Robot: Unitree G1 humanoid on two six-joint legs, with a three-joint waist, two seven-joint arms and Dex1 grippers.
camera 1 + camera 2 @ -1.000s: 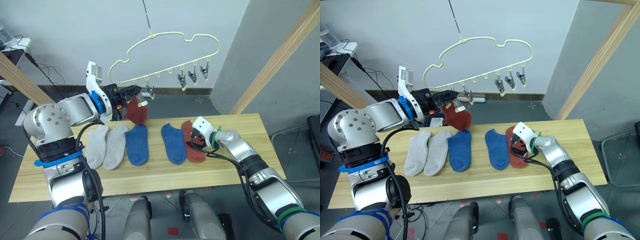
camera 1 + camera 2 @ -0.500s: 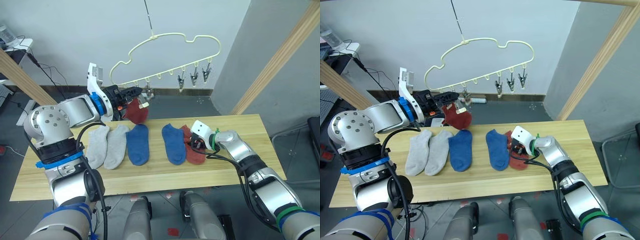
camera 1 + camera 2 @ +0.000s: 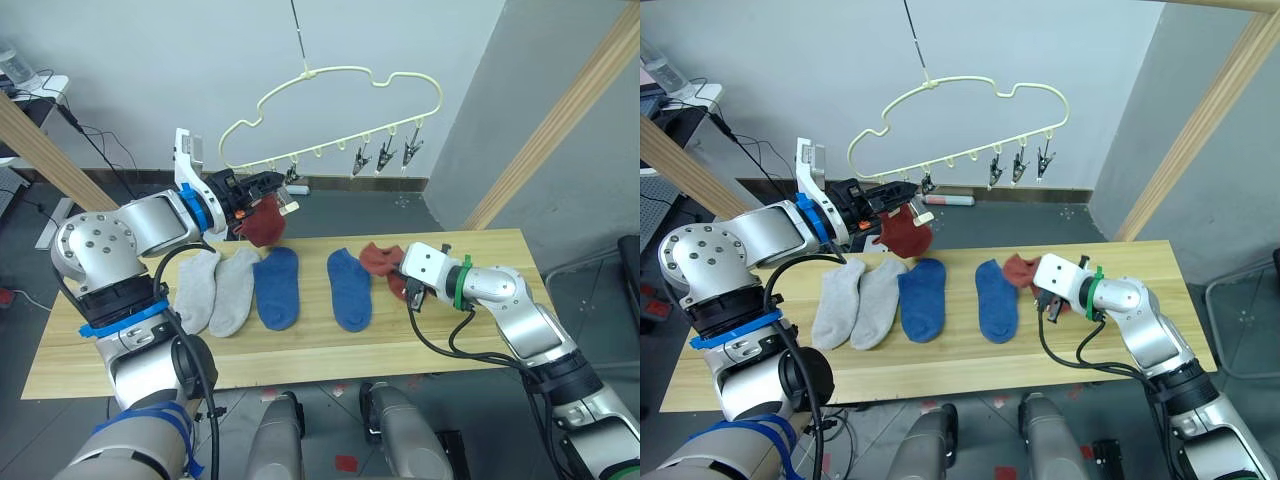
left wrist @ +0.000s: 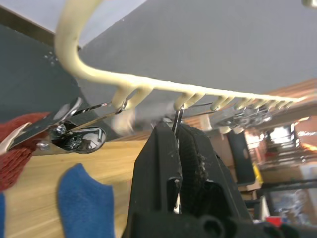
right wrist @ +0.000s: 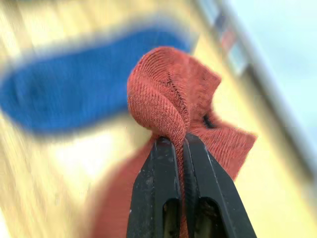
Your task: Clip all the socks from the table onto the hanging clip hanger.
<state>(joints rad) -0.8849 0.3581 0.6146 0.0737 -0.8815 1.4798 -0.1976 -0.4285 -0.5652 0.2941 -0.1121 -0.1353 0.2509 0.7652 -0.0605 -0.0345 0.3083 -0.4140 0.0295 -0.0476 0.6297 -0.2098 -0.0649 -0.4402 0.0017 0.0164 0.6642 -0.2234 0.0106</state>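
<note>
The right tool [image 5: 177, 144] pinched a rust-red fabric sock [image 3: 380, 260] right of centre on the pale wooden worktop [image 3: 300, 350]. The left tool [image 4: 177, 144] squeezed a metal clip [image 4: 176, 116] on the pale-yellow wire hanger [image 3: 330, 100] at upper centre. Next, probably, the sock needed lifting to it.

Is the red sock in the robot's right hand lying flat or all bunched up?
Bunched up. The right end effector pinches a fold of the red sock, pulling it into a peak above the table.

Slanted wooden poles [image 3: 560, 125] either side; black cables [image 3: 95, 150] behind.
</note>
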